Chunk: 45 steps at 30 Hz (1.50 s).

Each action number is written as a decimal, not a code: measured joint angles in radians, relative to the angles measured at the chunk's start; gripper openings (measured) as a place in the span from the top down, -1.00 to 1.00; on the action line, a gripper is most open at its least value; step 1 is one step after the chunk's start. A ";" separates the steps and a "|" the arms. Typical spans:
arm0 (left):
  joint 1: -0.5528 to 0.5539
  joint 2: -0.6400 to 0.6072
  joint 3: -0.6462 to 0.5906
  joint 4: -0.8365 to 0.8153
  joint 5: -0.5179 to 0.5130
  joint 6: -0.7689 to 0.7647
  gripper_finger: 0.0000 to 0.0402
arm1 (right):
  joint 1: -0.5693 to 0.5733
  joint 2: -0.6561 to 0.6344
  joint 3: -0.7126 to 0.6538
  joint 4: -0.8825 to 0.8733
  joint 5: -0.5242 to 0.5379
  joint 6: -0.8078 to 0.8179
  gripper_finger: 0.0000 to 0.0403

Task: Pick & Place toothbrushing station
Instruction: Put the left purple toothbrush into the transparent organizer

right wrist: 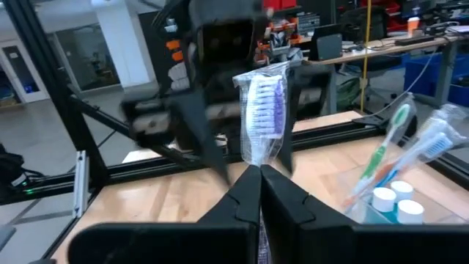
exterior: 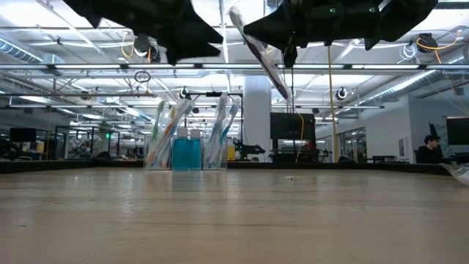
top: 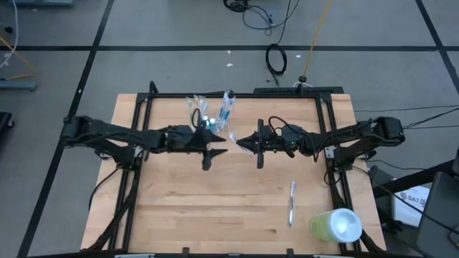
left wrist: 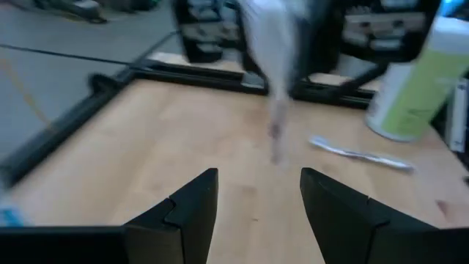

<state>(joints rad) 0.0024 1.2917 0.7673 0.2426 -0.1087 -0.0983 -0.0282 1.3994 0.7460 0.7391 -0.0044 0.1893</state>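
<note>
Where the overhead camera looks straight down, the left gripper (top: 219, 152) and the right gripper (top: 244, 142) face each other over the middle of the wooden table (top: 179, 208), just in front of the clear cup (top: 210, 118) of toothbrushes standing near the far edge; a wrapped toothbrush (top: 292, 203) lies alone toward the near right, close to a lime-green cylinder (top: 334, 225) standing upright at the corner. From table height, the cup (exterior: 187, 143) stands upright with blue, green and orange brushes leaning in it, and the right gripper hangs above, pinching a wrapped toothbrush (exterior: 258, 50) that slants down clear of the table. Past the left wrist, the two dark fingers (left wrist: 192, 213) stand wide apart with nothing between them, the held brush blurred beyond. Past the right wrist, the jaws are pressed together on the wrapped white-bristled toothbrush (right wrist: 262, 116), upright, with the cup (right wrist: 392, 183) and its white-capped tubes (right wrist: 396, 199) beside.
</note>
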 joint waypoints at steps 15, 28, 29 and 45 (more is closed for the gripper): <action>0.021 0.231 0.000 0.394 -0.004 -0.035 -0.01 | 0.004 0.000 0.000 0.013 0.001 0.007 1.00; 0.020 0.239 0.000 0.409 0.004 -0.027 -0.01 | 0.004 0.000 0.000 0.013 0.001 0.001 1.00; 0.020 0.239 0.000 0.409 0.004 -0.027 -0.01 | 0.004 0.000 0.000 0.013 0.001 0.000 1.00; -0.024 0.239 0.000 0.411 0.008 0.117 -0.01 | 0.004 0.000 0.000 0.012 0.002 0.000 1.00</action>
<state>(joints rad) -0.0213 1.5303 0.7677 0.6540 -0.1009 0.0186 -0.0242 1.3994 0.7460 0.7509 -0.0029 0.1890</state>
